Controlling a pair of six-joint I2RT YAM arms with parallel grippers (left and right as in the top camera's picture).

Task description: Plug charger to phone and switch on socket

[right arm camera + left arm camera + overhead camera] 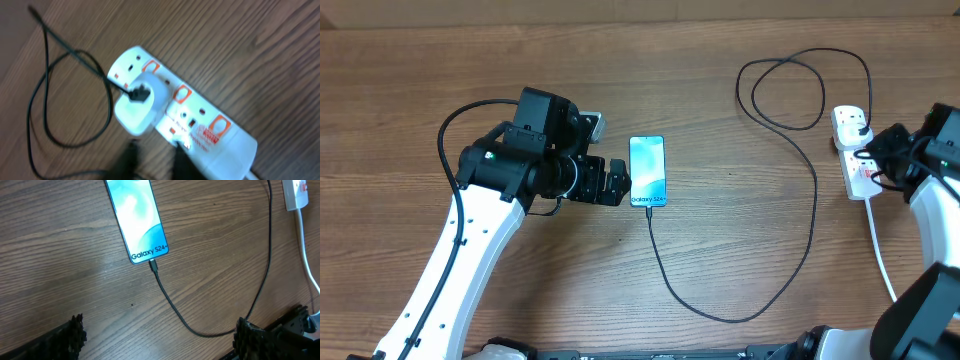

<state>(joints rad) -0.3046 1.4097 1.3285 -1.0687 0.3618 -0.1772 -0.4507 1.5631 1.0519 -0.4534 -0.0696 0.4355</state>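
At centre left of the overhead view, your left gripper (618, 182) sits just beside the phone (647, 171), jaws wide with nothing in them. The phone lies flat in mid-frame with its screen lit. The charger (154, 266) has its tip seated in the phone's lower end, so that step looks done. Its cable loops right to the socket (200, 131) at the right edge. There a white adapter (137, 112) fills one outlet and takes the cable's other end; the outlets either side are empty. Your right gripper (155, 162) hovers over the socket. Its fingers are a dark blur at the wrist view's lower edge, but its jaws are nearly shut. What's left, by my judgement, is the switch, and you cannot tell whether it is on.
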